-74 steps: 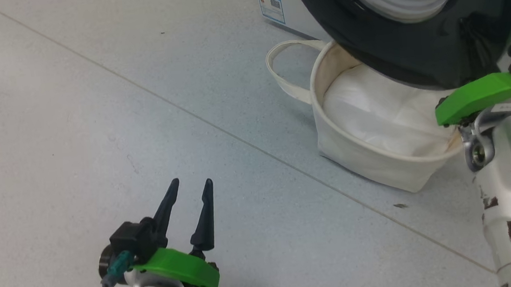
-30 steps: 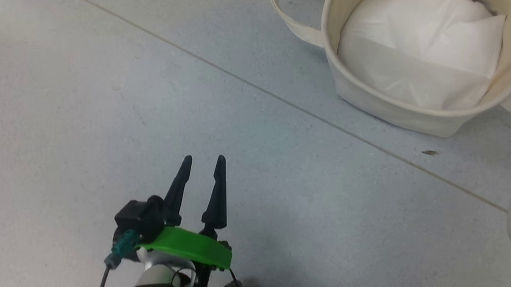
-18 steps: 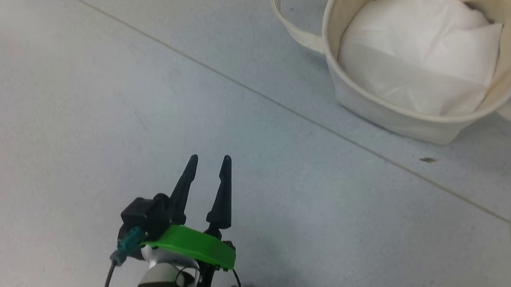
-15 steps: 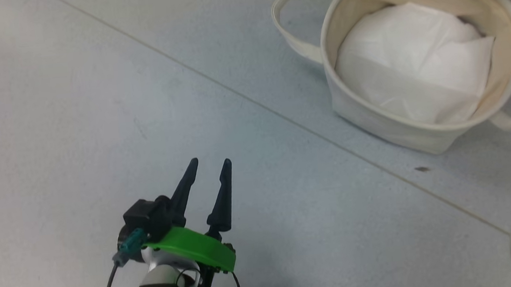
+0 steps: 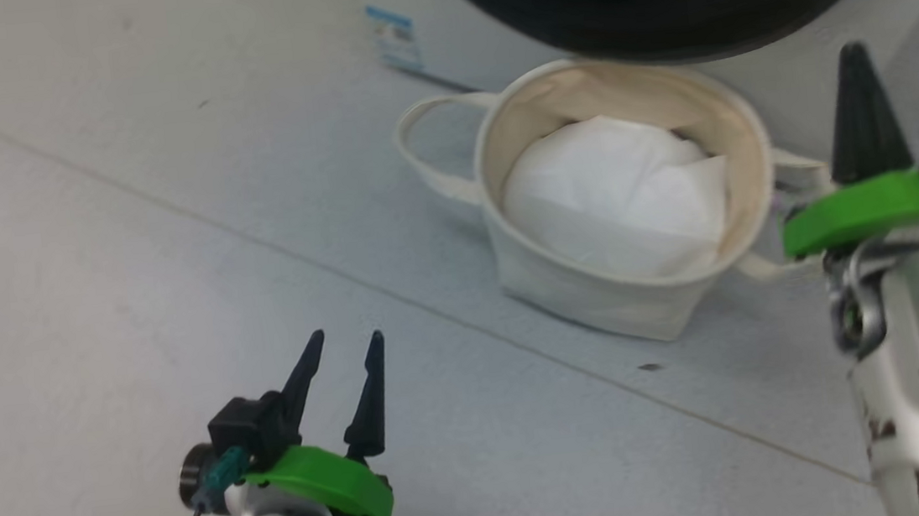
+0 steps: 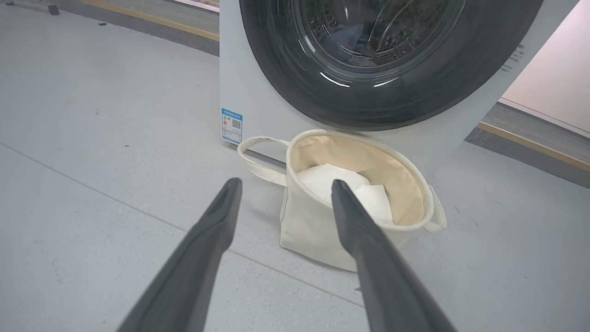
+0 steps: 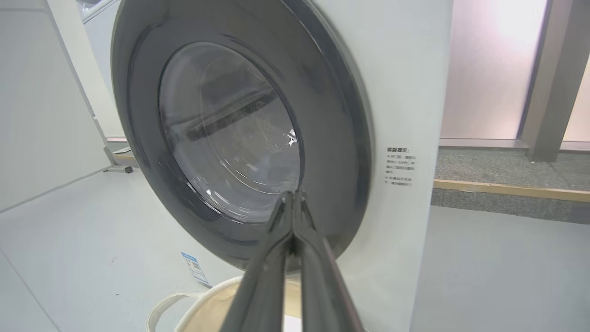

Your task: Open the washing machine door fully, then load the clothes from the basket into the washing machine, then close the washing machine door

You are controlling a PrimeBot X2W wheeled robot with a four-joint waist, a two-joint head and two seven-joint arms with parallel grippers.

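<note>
washing machine door, ahead of the closed right gripper, is judged rigid and slippery, best taken at its rim; left gripper is spread wide.

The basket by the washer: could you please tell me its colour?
The basket is cream canvas, seen best in the left wrist view.

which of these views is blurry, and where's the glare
Head view: blurred all over, with the right gripper and the blue label soft-edged. Left wrist view: sharp, with white glare streaks on the glass of the washing machine door. Right wrist view: the pink panel behind the machine is washed out at the top, and the door glass carries faint reflections.
</note>
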